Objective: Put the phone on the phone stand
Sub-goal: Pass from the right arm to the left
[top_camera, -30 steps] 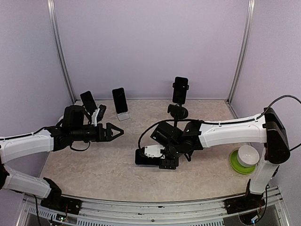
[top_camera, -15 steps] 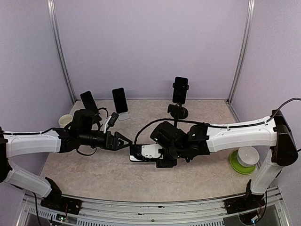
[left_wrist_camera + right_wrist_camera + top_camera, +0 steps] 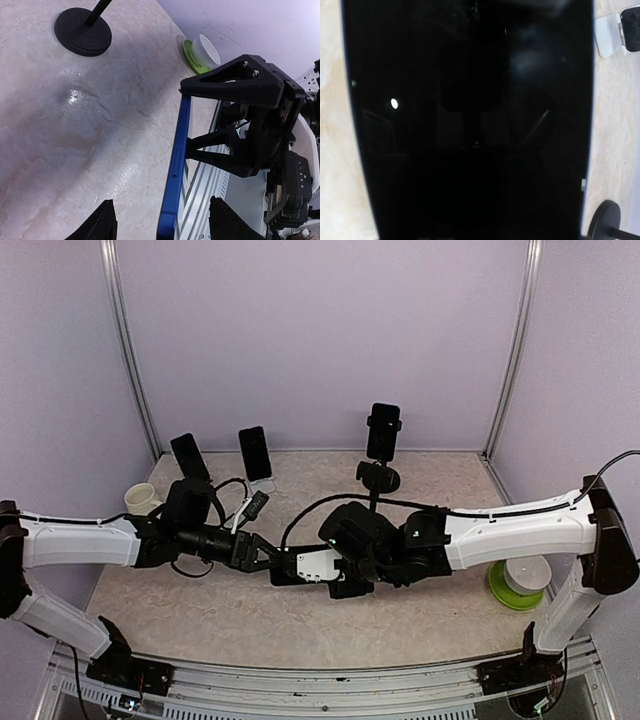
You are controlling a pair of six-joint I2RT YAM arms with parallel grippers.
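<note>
Shows the left hand [image 3: 266, 560] brought from its rear-left place of a second earlier, then well apart from the phone [image 3: 178, 155], to the middle of the surface [image 3: 200, 610]. Shows the right hand [image 3: 322, 570] carried leftward to meet it. Shows also the left jaws drawn narrower than before yet unclenched: fingers [image 3: 102, 224] standing either side of the phone's near end, a gap left on both sides, touching nothing.

Presents the phone edge-on in the left wrist view as a thin blue rim, raised off the surface. Fills the right wrist view with its dark, unlit screen [image 3: 470, 125]. Locates the phone in mid-air between the two hands, clamped by the black fingers of the right hand.

Extends both arms low and nearly straight toward each other, hands almost tip to tip.

Places behind them the round-based phone stand [image 3: 379, 477], already bearing a handset. Adds a propped handset [image 3: 255, 453] at the rear left, a white cup [image 3: 140, 498] by the left arm, and a white bowl [image 3: 527, 568] on a green plate [image 3: 500, 595] near the right arm.
</note>
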